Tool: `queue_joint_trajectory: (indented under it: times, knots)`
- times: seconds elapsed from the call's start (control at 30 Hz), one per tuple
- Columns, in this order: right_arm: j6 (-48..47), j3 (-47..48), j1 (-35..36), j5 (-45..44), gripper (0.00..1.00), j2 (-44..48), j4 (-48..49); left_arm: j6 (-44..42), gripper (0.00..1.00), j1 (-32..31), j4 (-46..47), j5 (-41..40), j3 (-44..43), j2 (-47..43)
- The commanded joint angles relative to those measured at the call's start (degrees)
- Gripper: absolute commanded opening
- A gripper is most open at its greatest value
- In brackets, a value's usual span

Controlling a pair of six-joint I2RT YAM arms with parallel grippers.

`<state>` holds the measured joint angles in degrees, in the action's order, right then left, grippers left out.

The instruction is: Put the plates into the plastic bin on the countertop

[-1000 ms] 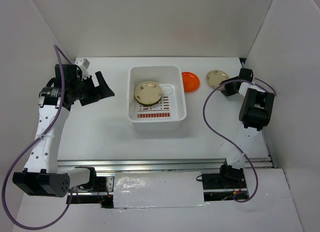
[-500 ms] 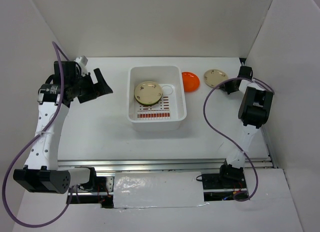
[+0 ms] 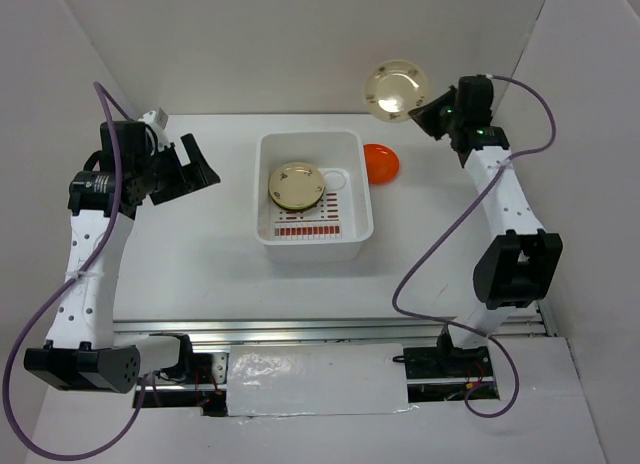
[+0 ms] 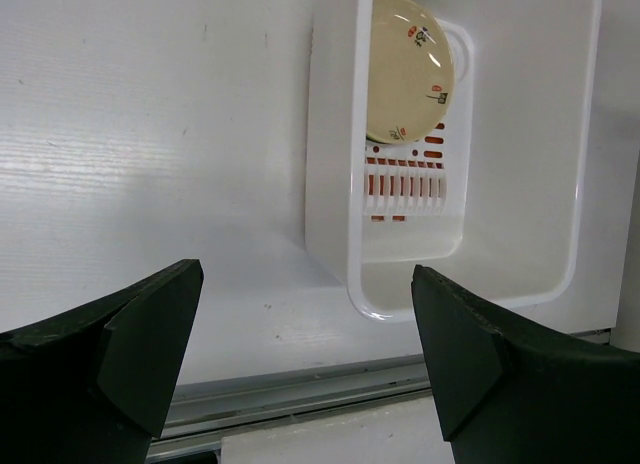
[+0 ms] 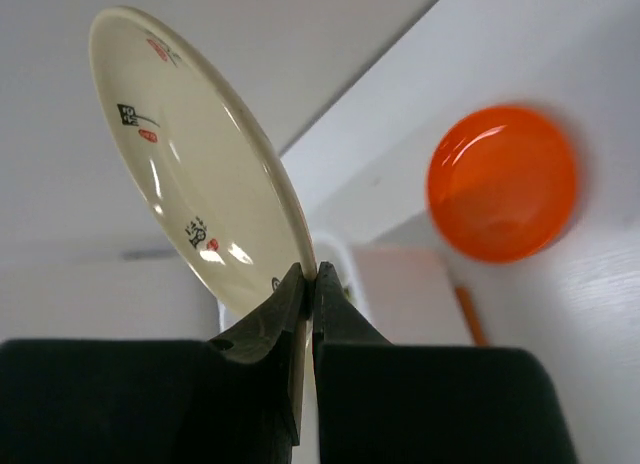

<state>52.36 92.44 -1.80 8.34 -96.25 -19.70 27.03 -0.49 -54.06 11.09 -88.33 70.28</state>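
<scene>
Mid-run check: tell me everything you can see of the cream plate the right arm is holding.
The cream plate is small, round and glossy, like glazed ceramic or melamine, with a shallow upturned rim and small black and red marks on its face. It is held in the air off the table, tilted partway with its face up, near the far right corner of the bin and the orange plate. Only the right gripper touches it, its jaws shut on the lower rim.

No wording can be read: black brush-style characters [image 5: 135,114] and red stamps [image 5: 160,50] mark the cream plate [image 5: 190,174]; red bars [image 4: 387,184] line the plastic bin [image 4: 335,134].
</scene>
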Motion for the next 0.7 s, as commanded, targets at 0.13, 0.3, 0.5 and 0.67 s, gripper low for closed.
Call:
queue_joint_trajectory:
  times: [0.13,0.3,0.5,0.67]
  knots:
    - [-2.88,-3.84,19.27,2.05,0.0,-1.05,-7.99,0.48,0.99,0.32,1.42,-1.34,0.44,-2.52]
    - [-1.47,-4.37,26.93,-1.04,0.0,-4.12,-9.04,0.57,0.99,0.23,1.94,-0.46,1.93,-3.39]
    - [-1.47,1.5,29.22,-2.53,0.0,-11.58,-11.58,0.05,0.99,0.32,2.12,-0.02,5.27,-4.98]
    - [-2.17,10.2,30.1,-3.24,0.03,-18.09,-15.1,-0.66,0.99,0.32,1.68,-0.11,5.8,-5.33]
